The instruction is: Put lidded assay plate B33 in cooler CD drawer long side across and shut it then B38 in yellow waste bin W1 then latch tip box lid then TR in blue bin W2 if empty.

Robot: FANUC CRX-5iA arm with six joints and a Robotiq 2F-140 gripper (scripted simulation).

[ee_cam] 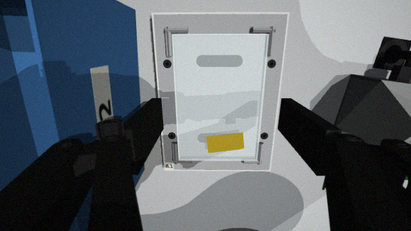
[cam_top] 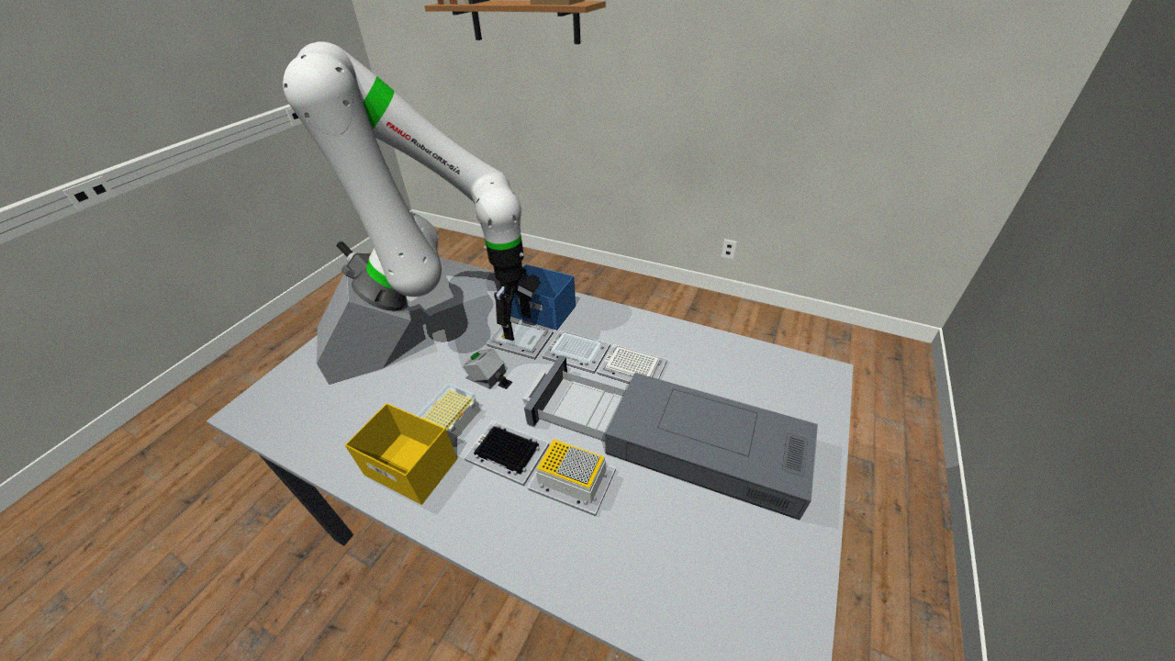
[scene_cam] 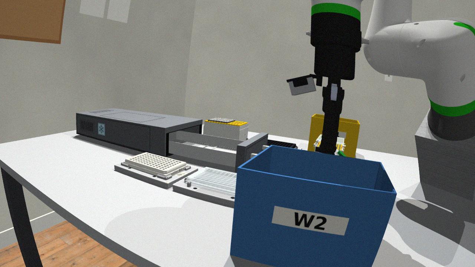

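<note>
Since the tool (ee_cam: pixel 219 104) hangs straight over the clear lid (ee_cam: pixel 219 74), what matters for the coming move is how its spread fingers sit against the lid's sides. One finger (ee_cam: pixel 146 125) stands just outside the lid's one long edge and the other just outside the opposite one, so the lid's long axis runs across the closing line and the grip would fall on its short width. The fingers stand partly spread and hold nothing; they hang above the lid, apart from it.

The lid lies flat inside the corner locators of its nest (ee_cam: pixel 277 83) on the counter (cam_top: pixel 575 534), a yellow label near one end, with the blue bin W2 (ee_cam: pixel 64 64) close beside one finger.

Farther along the same row come a clear plate (cam_top: pixel 575 346) and then the white plate (cam_top: pixel 631 362), uncovered in its nest, probably where this lid belongs. Beyond that, the cooler's drawer (cam_top: pixel 579 402) stands pulled out.
</note>
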